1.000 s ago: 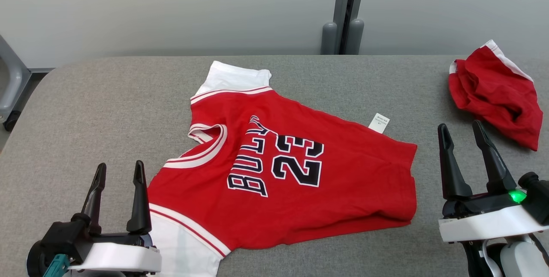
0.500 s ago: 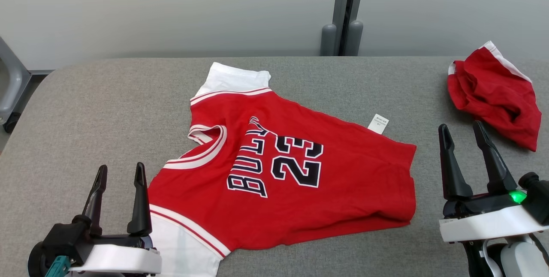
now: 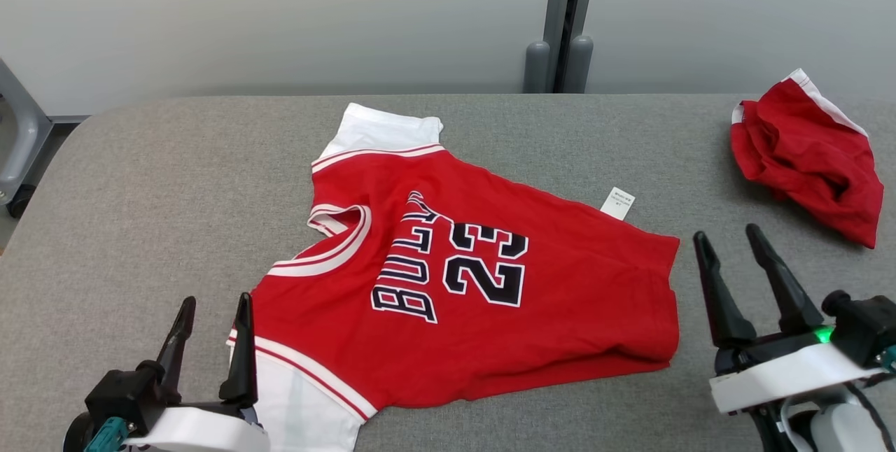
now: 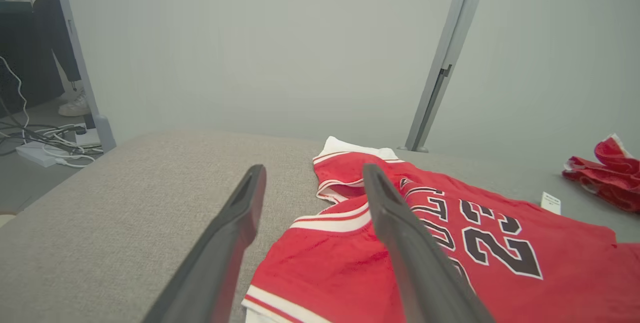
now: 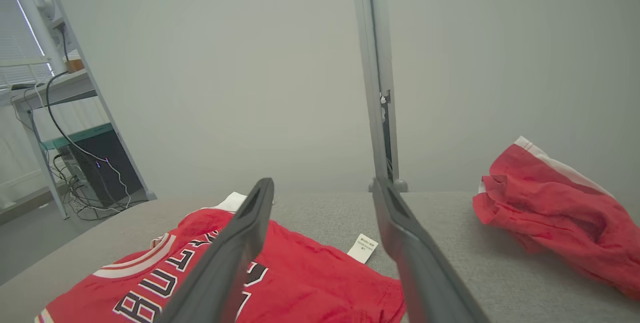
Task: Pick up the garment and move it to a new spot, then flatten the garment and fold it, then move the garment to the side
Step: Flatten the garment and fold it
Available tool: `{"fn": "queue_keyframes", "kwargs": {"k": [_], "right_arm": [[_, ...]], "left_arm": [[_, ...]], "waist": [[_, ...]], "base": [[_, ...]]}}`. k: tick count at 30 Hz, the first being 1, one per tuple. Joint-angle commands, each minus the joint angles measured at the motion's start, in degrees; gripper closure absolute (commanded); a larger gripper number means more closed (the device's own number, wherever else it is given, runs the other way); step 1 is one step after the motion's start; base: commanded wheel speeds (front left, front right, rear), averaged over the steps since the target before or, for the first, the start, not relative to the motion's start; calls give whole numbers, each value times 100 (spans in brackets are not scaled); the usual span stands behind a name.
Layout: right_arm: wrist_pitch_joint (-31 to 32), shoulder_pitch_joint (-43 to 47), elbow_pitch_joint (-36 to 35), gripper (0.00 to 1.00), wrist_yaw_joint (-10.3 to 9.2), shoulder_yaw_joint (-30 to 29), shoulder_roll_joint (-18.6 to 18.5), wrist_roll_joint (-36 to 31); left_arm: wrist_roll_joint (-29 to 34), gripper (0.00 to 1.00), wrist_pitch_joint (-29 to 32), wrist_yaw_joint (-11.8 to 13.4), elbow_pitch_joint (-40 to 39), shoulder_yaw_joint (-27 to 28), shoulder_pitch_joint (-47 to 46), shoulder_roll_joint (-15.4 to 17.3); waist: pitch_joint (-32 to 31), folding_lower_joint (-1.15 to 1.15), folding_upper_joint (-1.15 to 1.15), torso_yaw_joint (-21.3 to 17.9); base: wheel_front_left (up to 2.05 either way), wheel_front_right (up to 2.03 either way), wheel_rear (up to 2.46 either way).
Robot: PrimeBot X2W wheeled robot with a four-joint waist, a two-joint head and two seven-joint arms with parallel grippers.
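Observation:
The garment (image 3: 448, 277) is a red jersey with white sleeves and dark "23" lettering, lying mostly spread in the middle of the grey table (image 3: 154, 179), neck towards the left. It also shows in the left wrist view as the garment (image 4: 450, 253) and in the right wrist view as the garment (image 5: 280, 283). My left gripper (image 3: 215, 306) stands open at the lower left, beside the jersey's near white sleeve, holding nothing. Off the jersey's hem at the lower right, my right gripper (image 3: 728, 239) is open and empty.
A crumpled red cloth with white trim (image 3: 808, 154) lies at the table's far right. A white tag (image 3: 618, 201) sticks out from the jersey's far edge. A grey post (image 3: 560, 18) rises behind the table against a pale wall. Cables lie on the floor (image 4: 40, 143) off the left.
Both grippers have sunk a little lower. The left one also shifted a little right, the right one a little left. The jersey lies as before.

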Motion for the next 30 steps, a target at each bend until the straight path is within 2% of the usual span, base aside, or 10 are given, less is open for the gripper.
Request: {"fn": "queue_keyframes", "kwargs": {"k": [1, 6, 10, 19, 25, 30], "right_arm": [[78, -51, 47, 0, 2, 39, -176, 129], [514, -60, 186, 0, 2, 58, -465, 425], [1138, 110, 281, 0, 2, -6, -588, 626], [2658, 422, 411, 0, 2, 71, -544, 1140], [3008, 364, 813, 0, 2, 271, -473, 1350], [3051, 196, 1203, 0, 2, 484, -527, 1407]], "left_arm": [[-20, 0, 133, -19, 57, -5, 51, 96], [-97, 0, 573, 41, 87, 2, 110, 166], [-184, 0, 963, 31, 100, -26, 170, 267], [-228, 0, 1718, 103, -125, -125, 429, 442], [-223, 0, 1976, 120, -340, -176, 474, 529], [-255, 0, 2207, 153, -377, -252, 520, 547]], "waist": [[11, 0, 0, -4], [53, 0, 0, -4], [65, 0, 0, 11], [59, 0, 0, 43], [92, 0, 0, 125], [117, 0, 0, 191]], "base": [[0, 0, 0], [0, 0, 0], [0, 0, 0], [0, 0, 0], [0, 0, 0], [0, 0, 0]]}}
